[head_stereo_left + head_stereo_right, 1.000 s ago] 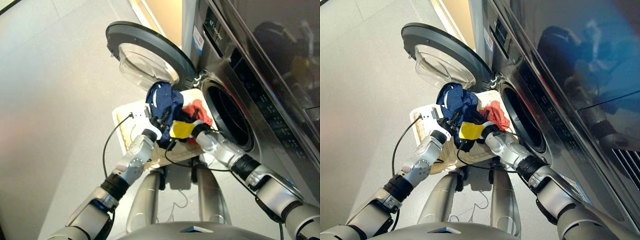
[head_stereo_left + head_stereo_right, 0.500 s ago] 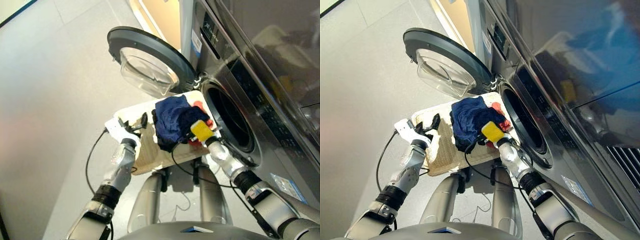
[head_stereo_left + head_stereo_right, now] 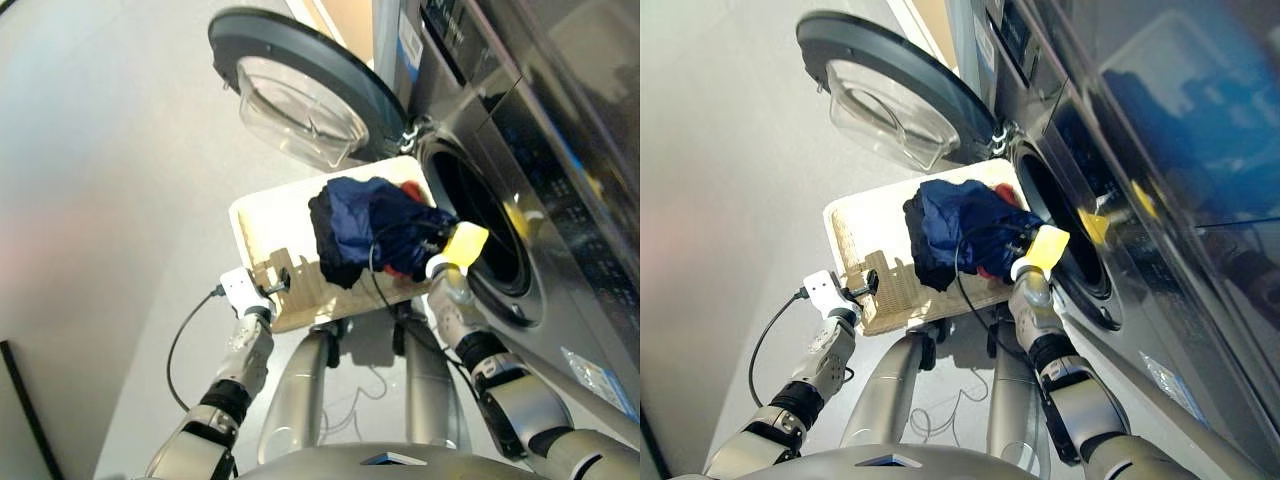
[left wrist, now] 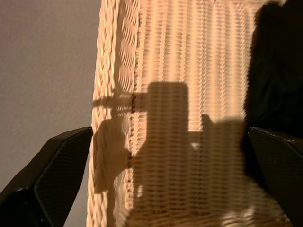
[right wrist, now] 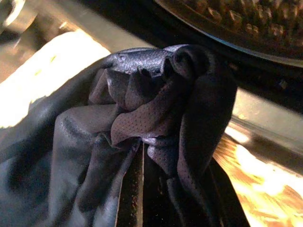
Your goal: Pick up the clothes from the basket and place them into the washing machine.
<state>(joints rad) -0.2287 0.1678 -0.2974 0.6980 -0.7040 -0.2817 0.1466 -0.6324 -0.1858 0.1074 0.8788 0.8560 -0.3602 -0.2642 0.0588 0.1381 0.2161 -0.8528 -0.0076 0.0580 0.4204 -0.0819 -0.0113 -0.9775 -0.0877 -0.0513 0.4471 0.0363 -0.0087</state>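
Two large items dominate the scene: the dark grey glossy front-loading washing machine [image 3: 520, 150] on the right, its round drum mouth [image 3: 480, 225] exposed, and its black-rimmed clear glass door [image 3: 300, 95] swung open at the far left. Just left of the mouth, the shallow cream-white woven basket [image 3: 265, 225] is seen. A soft navy blue garment [image 3: 365, 225] is held bunched in the right hand [image 3: 440, 238], lifted over the basket's right end close to the mouth, with a coral red garment [image 3: 408, 190] peeping out behind it. The left hand [image 3: 275, 283] is spread wide and empty over the basket's near rim. A snag is judged likely: the hanging navy folds could catch the red piece or the drum lip, and cloth could be dropped outside the mouth.
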